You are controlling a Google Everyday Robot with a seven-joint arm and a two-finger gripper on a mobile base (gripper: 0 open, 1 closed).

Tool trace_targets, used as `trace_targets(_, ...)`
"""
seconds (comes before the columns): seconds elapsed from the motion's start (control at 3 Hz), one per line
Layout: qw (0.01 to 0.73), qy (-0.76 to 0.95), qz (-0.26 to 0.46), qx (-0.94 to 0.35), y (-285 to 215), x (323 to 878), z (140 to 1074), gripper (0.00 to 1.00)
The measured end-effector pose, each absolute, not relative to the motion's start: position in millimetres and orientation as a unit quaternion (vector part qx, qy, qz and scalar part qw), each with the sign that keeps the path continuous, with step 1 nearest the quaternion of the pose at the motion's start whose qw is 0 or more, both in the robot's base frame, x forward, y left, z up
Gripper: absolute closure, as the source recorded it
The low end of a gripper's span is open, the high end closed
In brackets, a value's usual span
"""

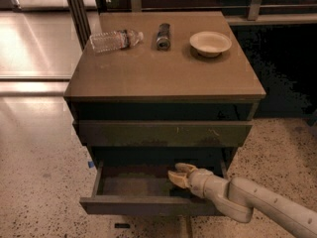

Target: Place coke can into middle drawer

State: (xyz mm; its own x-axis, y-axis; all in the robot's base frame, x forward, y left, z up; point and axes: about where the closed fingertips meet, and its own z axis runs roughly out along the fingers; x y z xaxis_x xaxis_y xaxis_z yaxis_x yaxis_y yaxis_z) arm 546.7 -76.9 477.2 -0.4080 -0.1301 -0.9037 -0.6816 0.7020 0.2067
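The middle drawer is pulled open at the bottom of the cabinet, with a plain dark grey front and a grey-brown floor. My gripper reaches in from the lower right and sits low inside the drawer, right of its middle, just over the floor. The coke can is not in view: no red can shows on the cabinet top, in the drawer or at the gripper.
Above the open drawer is a closed drawer with a scuffed front. On the cabinet top lie a clear plastic bottle and a slim dark can, and a pale bowl stands there. Speckled floor surrounds the cabinet.
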Motion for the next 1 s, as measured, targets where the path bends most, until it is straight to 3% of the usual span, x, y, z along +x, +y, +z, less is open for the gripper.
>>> trace_targets(0.33,0.479,0.788,0.288,-0.257,-76.9,546.7,477.2,0.14)
trace_targets(0.67,0.479,0.788,0.288,-0.258,-76.7,546.7,477.3,0.0)
trace_targets(1.0,0.479,0.788,0.288,-0.258,-76.7,546.7,477.3,0.0)
